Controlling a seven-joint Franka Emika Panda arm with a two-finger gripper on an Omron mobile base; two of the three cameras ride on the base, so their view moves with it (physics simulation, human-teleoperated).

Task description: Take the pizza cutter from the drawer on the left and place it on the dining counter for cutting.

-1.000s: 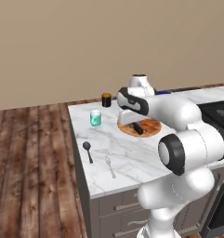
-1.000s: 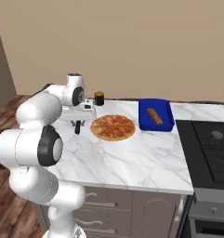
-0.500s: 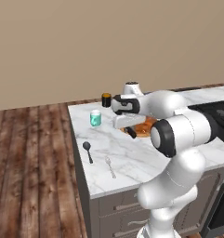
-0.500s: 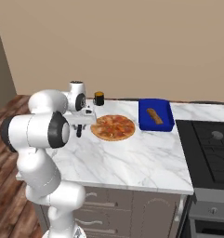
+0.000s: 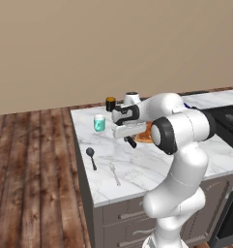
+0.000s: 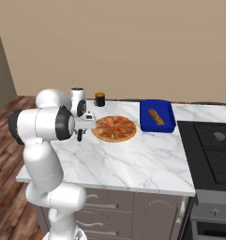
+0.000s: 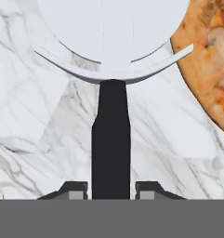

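My gripper [image 7: 111,188] is shut on the pizza cutter's [image 7: 111,139] thick black handle. Its round silvery wheel blade points away from the hand, just over the white marble dining counter [image 7: 39,121]. In the left base view the gripper [image 5: 129,139] hangs low over the counter [image 5: 137,169], and the dark handle [image 5: 132,143] pokes out below it, at the left edge of a pizza [image 5: 145,137]. The right base view has the gripper [image 6: 79,135] left of the pizza [image 6: 115,129]. Shut drawer fronts [image 6: 101,205] sit under the top; which one is the drawer I cannot tell.
A teal cup [image 5: 99,123], a dark jar [image 5: 110,103], a dark spoon [image 5: 91,157] and a silver fork [image 5: 115,174] lie on the counter's left part. A blue tray [image 6: 156,116] stands right of the pizza, and beyond it a black stove [image 6: 213,145]. Wooden floor [image 5: 36,174] lies to the left.
The arm has folded and swung its elbow round. The gripper, still holding the pizza cutter, has shifted from over the pizza to its left edge and come down a little.
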